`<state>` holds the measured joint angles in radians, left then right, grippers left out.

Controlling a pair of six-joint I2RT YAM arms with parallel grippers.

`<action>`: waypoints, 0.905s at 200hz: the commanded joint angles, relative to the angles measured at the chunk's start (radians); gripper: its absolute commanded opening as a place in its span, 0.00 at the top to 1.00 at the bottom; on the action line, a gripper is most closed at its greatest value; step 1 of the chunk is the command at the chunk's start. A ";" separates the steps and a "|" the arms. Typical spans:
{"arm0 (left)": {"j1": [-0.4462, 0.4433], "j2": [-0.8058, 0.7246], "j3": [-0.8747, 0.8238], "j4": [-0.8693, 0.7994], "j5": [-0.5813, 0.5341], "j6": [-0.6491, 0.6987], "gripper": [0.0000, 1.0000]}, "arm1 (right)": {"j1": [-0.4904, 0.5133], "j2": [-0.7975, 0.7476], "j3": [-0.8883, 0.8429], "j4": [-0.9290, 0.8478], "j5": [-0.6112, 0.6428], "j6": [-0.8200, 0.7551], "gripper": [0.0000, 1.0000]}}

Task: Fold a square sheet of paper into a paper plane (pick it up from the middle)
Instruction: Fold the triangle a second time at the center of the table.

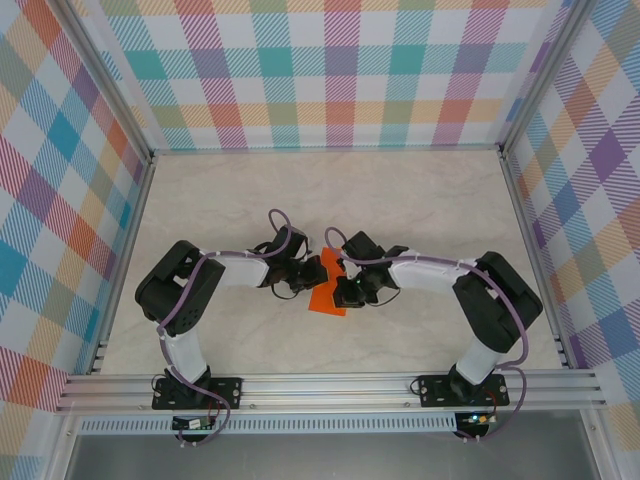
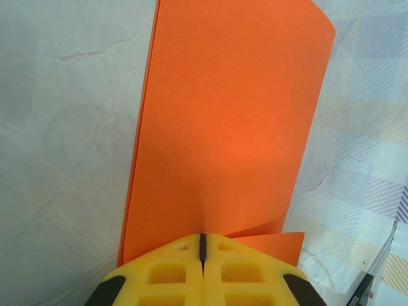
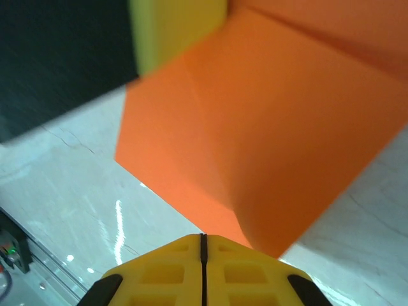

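The square sheet of paper (image 1: 326,298) is bright orange and folded into layers, lying on the middle of the table between both arms. My left gripper (image 1: 306,276) is shut on its near edge; in the left wrist view the yellow fingertips (image 2: 203,237) pinch the sheet (image 2: 229,115), which stretches away from me with a loose flap at the lower right. My right gripper (image 1: 346,287) is shut on the opposite side; its closed tips (image 3: 203,236) meet the lower edge of the creased sheet (image 3: 274,140). A yellow finger (image 3: 178,32) of the left gripper shows beyond. A paper plane is out of view.
The pale marbled table (image 1: 330,190) stretches behind the arms to checked walls (image 1: 330,70). An aluminium rail (image 1: 330,385) runs along the near edge by the arm bases, with metal posts at the left and right sides.
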<state>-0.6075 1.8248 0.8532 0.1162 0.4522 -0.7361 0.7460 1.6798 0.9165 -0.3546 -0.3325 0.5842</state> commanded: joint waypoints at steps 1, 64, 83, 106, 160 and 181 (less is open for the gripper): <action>-0.005 0.064 -0.066 -0.172 -0.135 0.012 0.96 | -0.007 0.053 0.046 0.033 0.001 0.023 0.93; -0.006 0.066 -0.071 -0.170 -0.133 0.012 0.96 | -0.017 0.140 0.114 0.051 0.005 0.042 0.93; -0.006 0.067 -0.072 -0.168 -0.135 0.012 0.96 | -0.019 0.156 0.128 0.051 0.006 0.040 0.93; -0.006 0.070 -0.072 -0.171 -0.137 0.012 0.96 | -0.030 0.173 0.121 0.064 0.006 0.042 0.93; -0.006 0.077 -0.067 -0.207 -0.170 0.017 0.96 | -0.036 0.114 -0.021 0.099 -0.052 0.001 0.94; -0.006 0.083 -0.066 -0.216 -0.178 0.014 0.96 | -0.036 0.067 -0.081 0.098 -0.086 0.002 0.93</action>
<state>-0.6083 1.8240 0.8452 0.1307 0.4473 -0.7361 0.7116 1.7897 0.9176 -0.2005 -0.3790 0.6113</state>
